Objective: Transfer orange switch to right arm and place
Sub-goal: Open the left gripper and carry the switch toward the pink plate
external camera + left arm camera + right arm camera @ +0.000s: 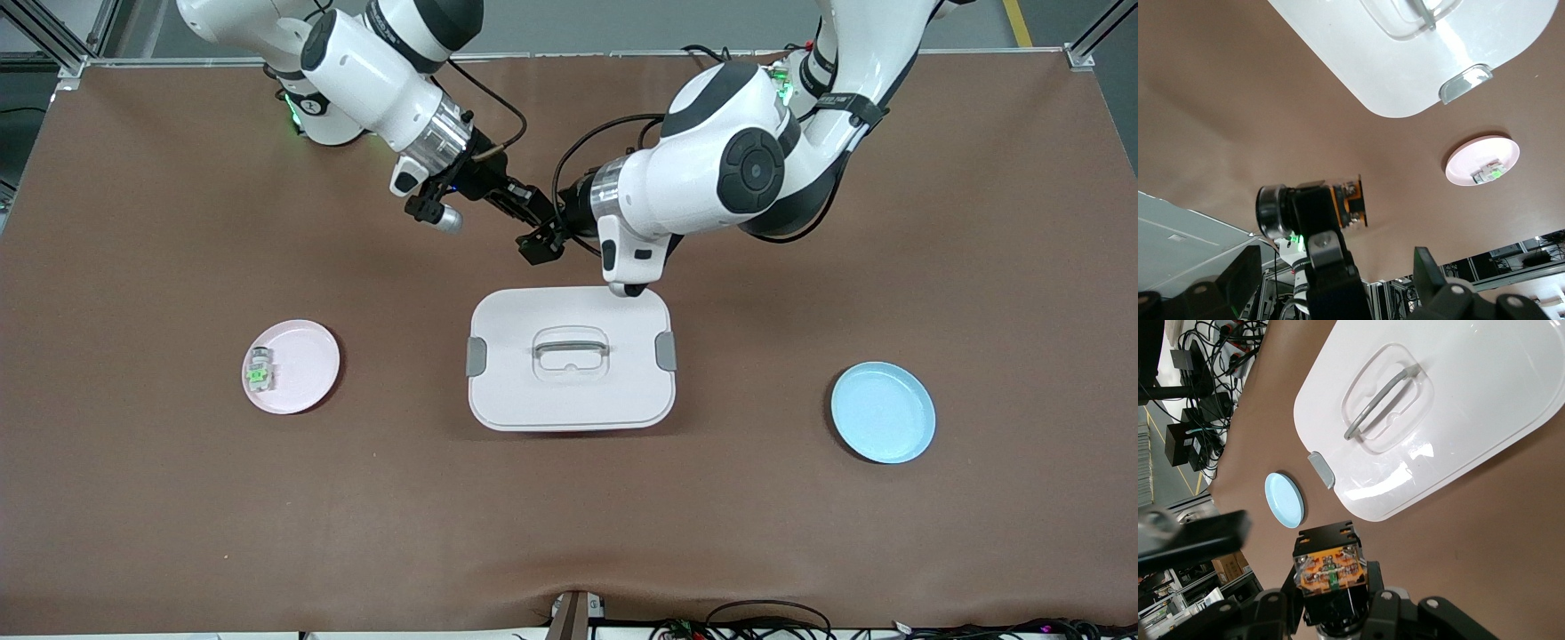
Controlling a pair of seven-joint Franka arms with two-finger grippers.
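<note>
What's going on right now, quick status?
Right gripper shut on orange switch, above the table by the white box. Left gripper open, alongside. Pink plate holds a green switch; blue plate bare.

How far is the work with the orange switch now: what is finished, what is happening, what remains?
Done: the right gripper is shut on the orange switch, and the left gripper stands open beside it, so the handover looks made. In hand: the switch hangs above the table. Left: placing it.
</note>
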